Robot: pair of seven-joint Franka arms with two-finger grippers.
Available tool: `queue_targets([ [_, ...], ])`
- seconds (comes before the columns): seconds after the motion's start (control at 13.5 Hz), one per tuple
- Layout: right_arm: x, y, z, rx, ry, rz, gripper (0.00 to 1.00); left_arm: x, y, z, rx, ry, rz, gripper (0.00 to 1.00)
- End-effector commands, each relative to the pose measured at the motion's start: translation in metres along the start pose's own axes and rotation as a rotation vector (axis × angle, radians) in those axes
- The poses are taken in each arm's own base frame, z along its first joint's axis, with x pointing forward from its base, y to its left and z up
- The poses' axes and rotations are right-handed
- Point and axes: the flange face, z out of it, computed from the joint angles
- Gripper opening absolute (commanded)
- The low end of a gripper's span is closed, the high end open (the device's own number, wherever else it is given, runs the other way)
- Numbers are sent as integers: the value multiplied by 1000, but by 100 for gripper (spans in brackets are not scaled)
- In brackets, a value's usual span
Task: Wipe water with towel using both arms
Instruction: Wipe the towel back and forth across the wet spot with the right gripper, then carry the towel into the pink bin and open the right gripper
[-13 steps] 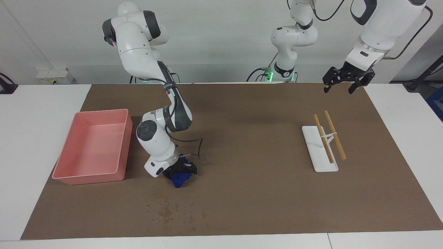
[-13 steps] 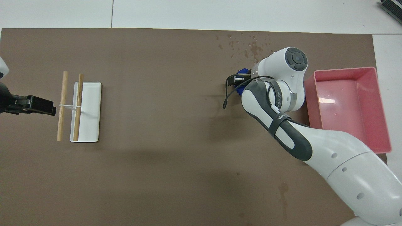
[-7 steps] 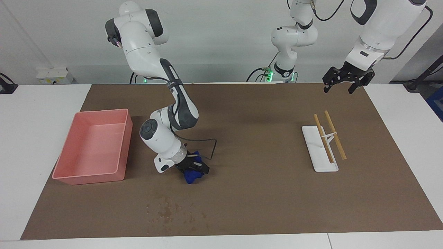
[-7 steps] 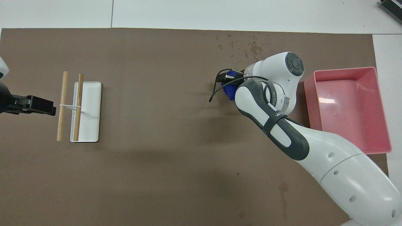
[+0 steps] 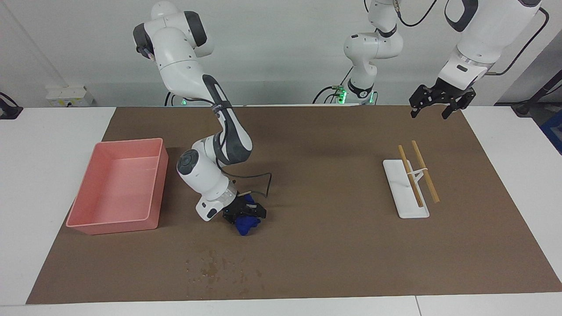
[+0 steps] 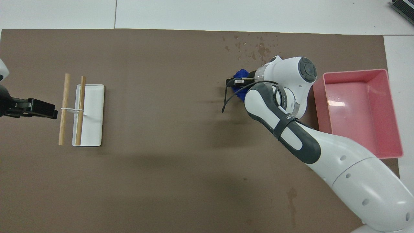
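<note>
I am watching the right gripper (image 5: 246,216) clamping the towel (image 5: 246,224), a blue bundle bunched low over the mat (image 5: 333,245), nearer the robots than the water (image 5: 219,268) spattered by the mat's edge. The pink tray (image 5: 115,224) is sitting beside that arm. On the forearm band I am reading only partial white lettering, "WAS", the rest unreadable. The left gripper (image 5: 430,109) is waiting, jaws apart, over the mat near the white rack (image 5: 401,193).
</note>
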Motion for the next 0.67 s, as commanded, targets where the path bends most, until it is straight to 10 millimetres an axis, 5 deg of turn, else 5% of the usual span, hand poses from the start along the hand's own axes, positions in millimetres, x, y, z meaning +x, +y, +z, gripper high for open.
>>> queue_targets([
  [0.0,1,54,16,-102,-34,-184,0,-6,-2,-2,22,4,5,100],
  [0.3,9,48,-17,-143,-133,-242,0,-6,-3,-2,22,4,3,100],
  [0.59,7,32,-81,-155,-216,-249,0,-6,-2,-2,23,4,5,100],
])
